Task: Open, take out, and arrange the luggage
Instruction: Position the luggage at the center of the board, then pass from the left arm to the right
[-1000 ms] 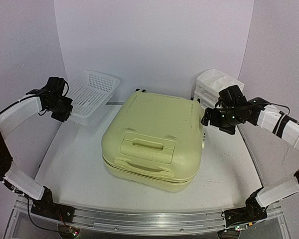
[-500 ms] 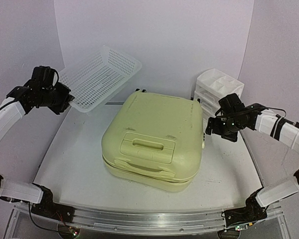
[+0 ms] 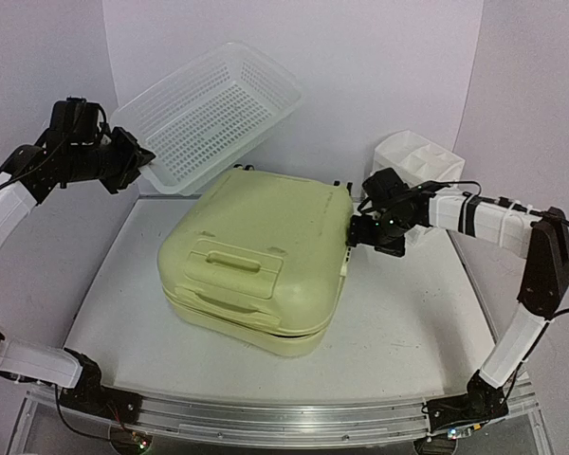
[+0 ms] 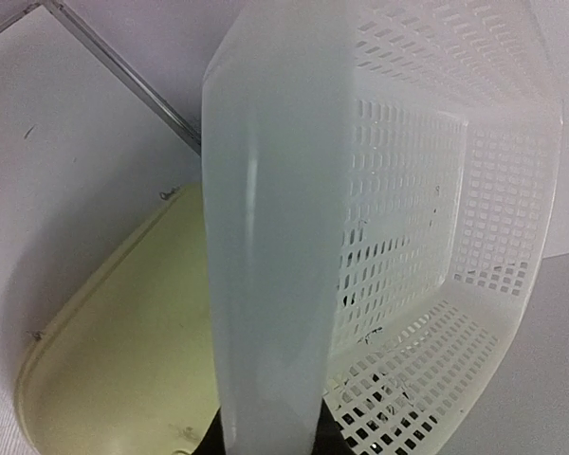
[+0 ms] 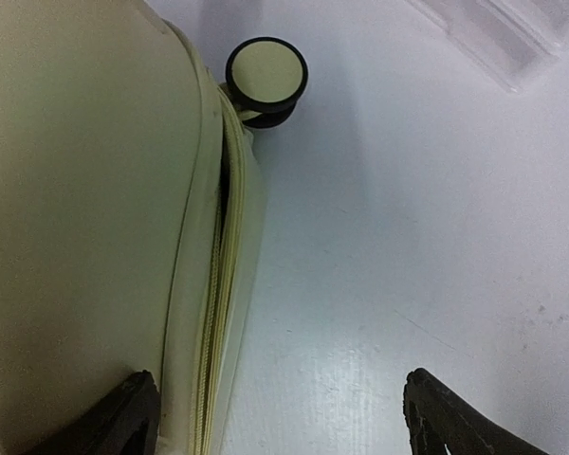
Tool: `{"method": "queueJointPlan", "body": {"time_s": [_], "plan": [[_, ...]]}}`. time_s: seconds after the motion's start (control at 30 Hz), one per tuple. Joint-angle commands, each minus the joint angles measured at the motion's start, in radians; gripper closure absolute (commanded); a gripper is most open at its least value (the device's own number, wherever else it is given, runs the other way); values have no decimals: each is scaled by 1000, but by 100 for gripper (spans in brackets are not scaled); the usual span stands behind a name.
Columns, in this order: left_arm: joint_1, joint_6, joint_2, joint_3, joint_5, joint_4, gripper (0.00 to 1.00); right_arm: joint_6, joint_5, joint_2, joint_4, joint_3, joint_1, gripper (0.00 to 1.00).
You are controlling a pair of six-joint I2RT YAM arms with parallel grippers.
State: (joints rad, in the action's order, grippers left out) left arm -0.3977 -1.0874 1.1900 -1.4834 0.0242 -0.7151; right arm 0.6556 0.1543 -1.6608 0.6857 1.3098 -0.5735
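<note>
Top external view: my left jaws stay clamped on the basket [image 3: 213,109] rim, now swung up off the bench [image 3: 417,322] and tilted. The suitcase [image 3: 256,265] has slid leftward, mid-bench, lid still down. My right jaws, apart, now sit at its right side by a wheel [image 5: 266,74]. I judge reaching for the basket's right end with my right jaws comes next.

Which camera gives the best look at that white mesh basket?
The top external view: it shows the whole white mesh basket, tilted in the air, its rim in the left gripper. The left wrist view shows only its rim and mesh inside; the right wrist view shows none.
</note>
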Motion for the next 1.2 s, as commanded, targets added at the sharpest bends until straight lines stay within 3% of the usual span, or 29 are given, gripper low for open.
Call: {"method": "queueJointPlan", "body": {"time_s": [0.0,0.27,0.43,0.53,0.8,1.0,1.17], "plan": [[-78,37,32,-115,27,118,100,-5,-116,-51,-167,112,-93,10],[-249,62,113,-156,-50,118,100,-54,-42,235,-69,24,42,8],[-278,69,137,-136,-59,120,100,-183,67,444,27,92,49,9],[-299,84,151,-139,-53,120,100,-254,39,512,67,171,49,10],[-367,137,184,-173,-27,117,100,-358,-209,371,216,457,49,12],[-416,161,191,-177,11,118,100,-378,-242,246,308,598,49,18],[-461,194,195,-187,42,118,100,-366,-169,207,365,600,49,27]]}}
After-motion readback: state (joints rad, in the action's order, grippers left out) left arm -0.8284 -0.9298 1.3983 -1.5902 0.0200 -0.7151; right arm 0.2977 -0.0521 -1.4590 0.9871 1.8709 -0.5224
